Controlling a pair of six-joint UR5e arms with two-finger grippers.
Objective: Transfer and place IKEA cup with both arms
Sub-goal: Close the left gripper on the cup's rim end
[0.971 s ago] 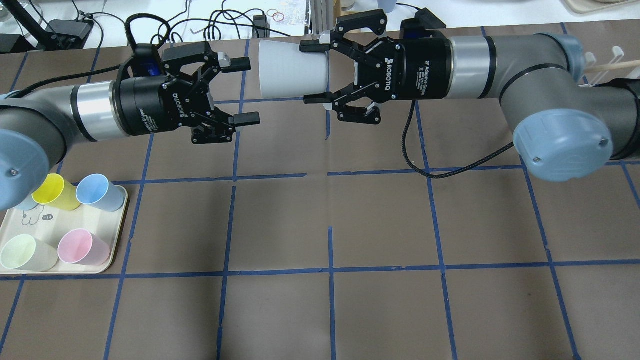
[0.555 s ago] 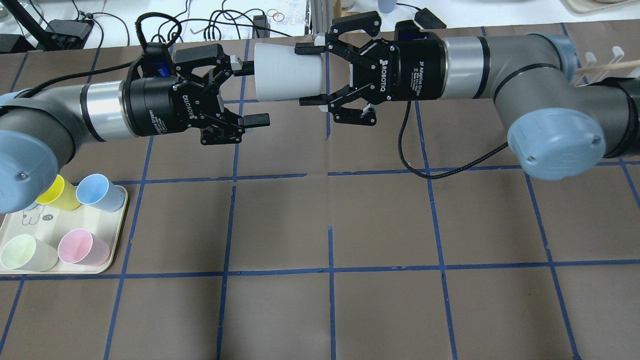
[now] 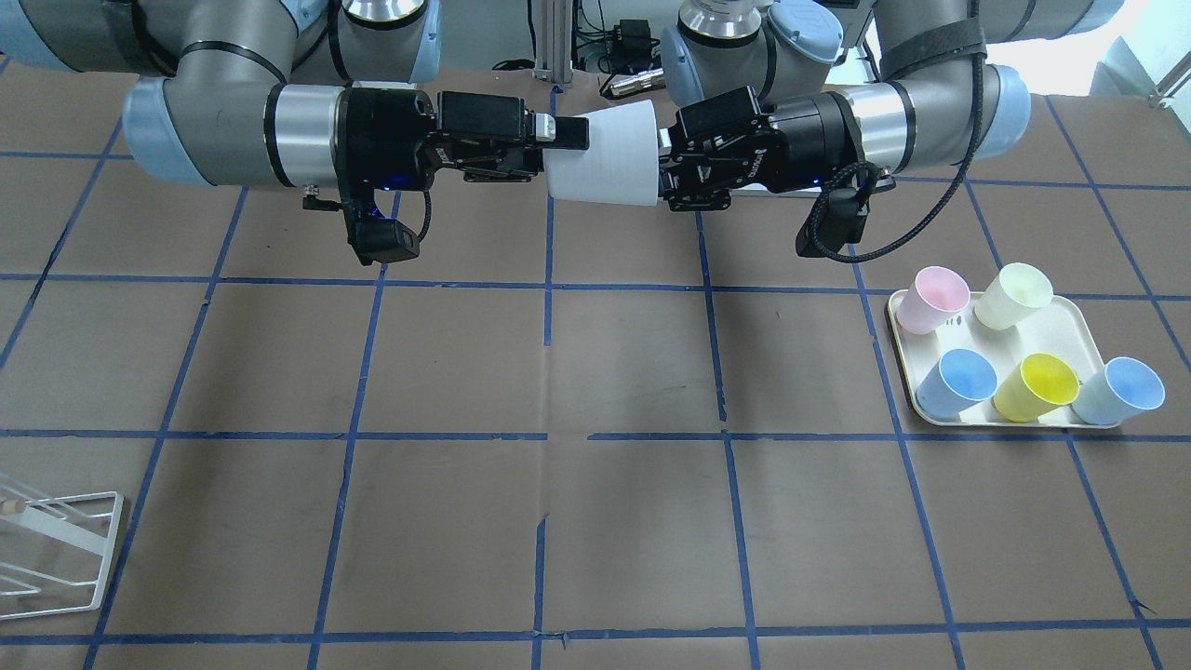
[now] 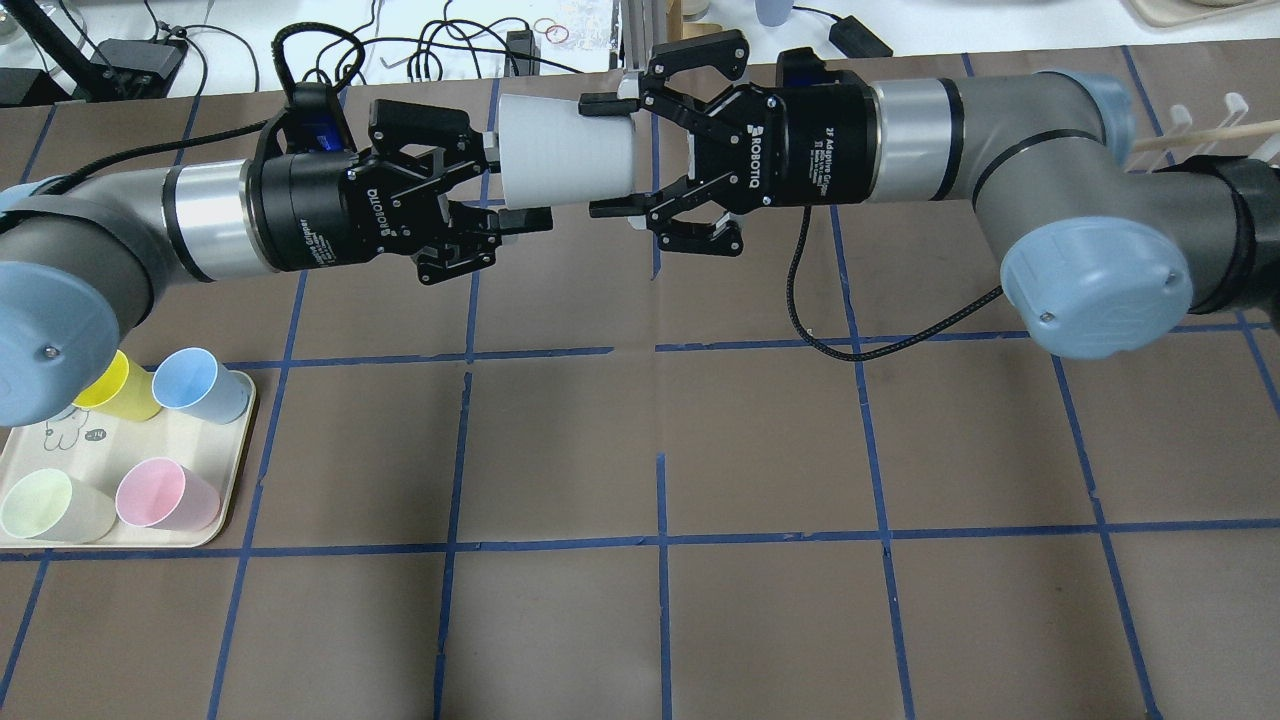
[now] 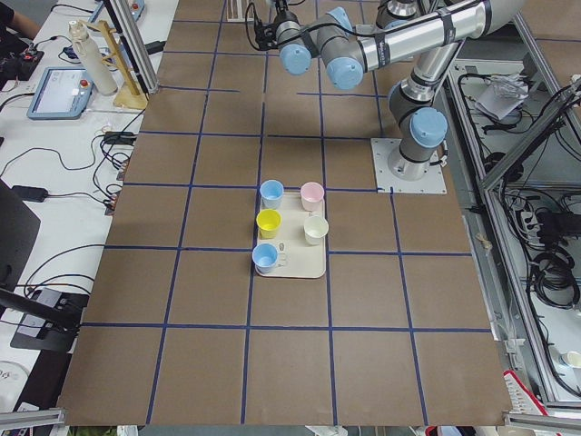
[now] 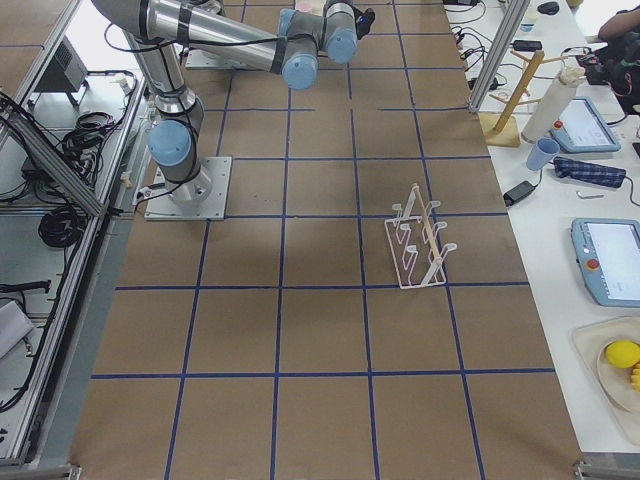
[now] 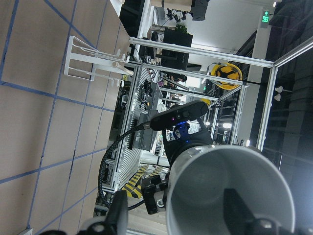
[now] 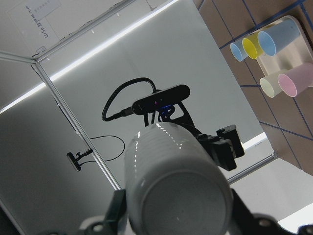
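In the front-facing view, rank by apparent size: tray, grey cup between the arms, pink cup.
1. tray
2. grey cup, though it's held off the table, so distance may skew this
3. pink cup

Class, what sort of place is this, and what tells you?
Probably a robotics lab: left arm and right arm meet at an IKEA cup above a tape-gridded table, cables and an operator tablet alongside.

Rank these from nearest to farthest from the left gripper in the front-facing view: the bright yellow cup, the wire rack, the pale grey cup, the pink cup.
1. Pale grey cup, right at the left gripper, off the table.
2. Pink cup, on the tray, robot-side row.
3. Bright yellow cup, same tray, operator-side row.
4. Wire rack, far corner on the robot's right.
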